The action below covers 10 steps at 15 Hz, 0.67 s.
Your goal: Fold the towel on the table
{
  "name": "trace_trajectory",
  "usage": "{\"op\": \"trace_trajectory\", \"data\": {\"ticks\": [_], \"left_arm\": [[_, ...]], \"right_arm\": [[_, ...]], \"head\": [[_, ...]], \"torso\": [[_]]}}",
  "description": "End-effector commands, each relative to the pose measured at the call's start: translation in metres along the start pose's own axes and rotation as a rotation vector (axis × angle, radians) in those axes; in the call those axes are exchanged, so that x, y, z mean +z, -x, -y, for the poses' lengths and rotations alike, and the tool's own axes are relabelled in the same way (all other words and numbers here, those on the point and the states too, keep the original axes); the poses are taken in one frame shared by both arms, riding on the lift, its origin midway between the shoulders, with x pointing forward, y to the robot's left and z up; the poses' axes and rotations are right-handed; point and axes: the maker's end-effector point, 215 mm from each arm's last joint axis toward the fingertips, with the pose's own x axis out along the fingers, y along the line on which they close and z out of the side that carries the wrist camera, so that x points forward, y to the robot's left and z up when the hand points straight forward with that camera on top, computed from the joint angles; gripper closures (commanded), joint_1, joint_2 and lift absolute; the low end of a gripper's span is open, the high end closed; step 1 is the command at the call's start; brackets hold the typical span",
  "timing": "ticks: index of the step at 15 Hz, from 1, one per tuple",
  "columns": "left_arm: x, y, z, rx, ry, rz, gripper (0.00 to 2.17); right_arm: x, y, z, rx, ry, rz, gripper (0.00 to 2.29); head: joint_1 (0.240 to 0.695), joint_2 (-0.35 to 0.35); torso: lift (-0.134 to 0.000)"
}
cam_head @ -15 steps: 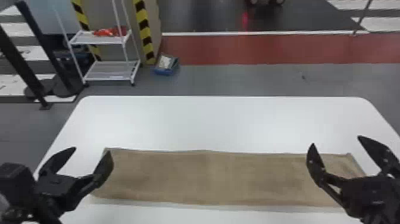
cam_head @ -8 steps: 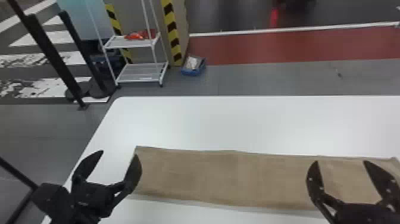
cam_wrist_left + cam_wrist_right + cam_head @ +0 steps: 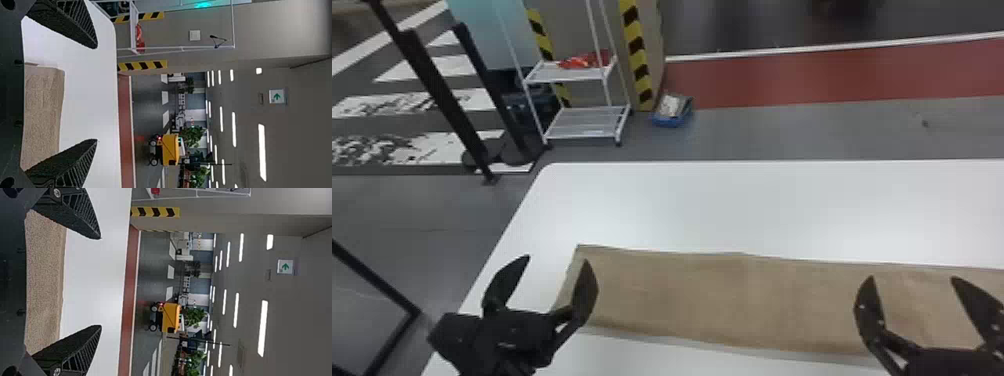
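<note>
In the head view my left gripper (image 3: 554, 275) stands open over the left end of the tan towel (image 3: 722, 295), its fingers wide apart. My right gripper (image 3: 914, 280) is open too, over the towel's right part. The towel lies as a long flat strip across the white table. In the left wrist view the towel (image 3: 43, 113) lies beyond the gap of the open left gripper (image 3: 97, 94). The right wrist view has the towel (image 3: 45, 282) behind the right gripper (image 3: 101, 282), with nothing between its fingertips.
The white table (image 3: 732, 205) extends behind the towel, its left edge running beside my left gripper. Past it on the floor stand a white wire shelf (image 3: 587, 122), a blue bin (image 3: 672, 112) and black posts (image 3: 439, 95).
The head view has turned toward the left, so table, towel and background sit farther right in it. Both grippers remain open. The towel keeps its flat strip shape.
</note>
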Motion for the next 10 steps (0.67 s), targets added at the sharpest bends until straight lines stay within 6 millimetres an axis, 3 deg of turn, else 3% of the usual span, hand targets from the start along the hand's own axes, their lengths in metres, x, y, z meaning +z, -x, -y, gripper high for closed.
{"op": "trace_trajectory", "data": {"ticks": [1,10], "left_arm": [[-0.0017,0.0001,0.0081,-0.012,0.003,-0.007,0.02],[-0.0044,0.0005,0.0081,0.004,0.011,-0.031,0.02]], "right_arm": [[0.0017,0.001,-0.0001,0.002,-0.004,0.006,0.07],[0.0011,0.0014,0.001,0.006,-0.009,-0.001,0.07]], "head": [[0.695,0.201],[0.695,0.188]], "torso": [[-0.114],[-0.114]]}}
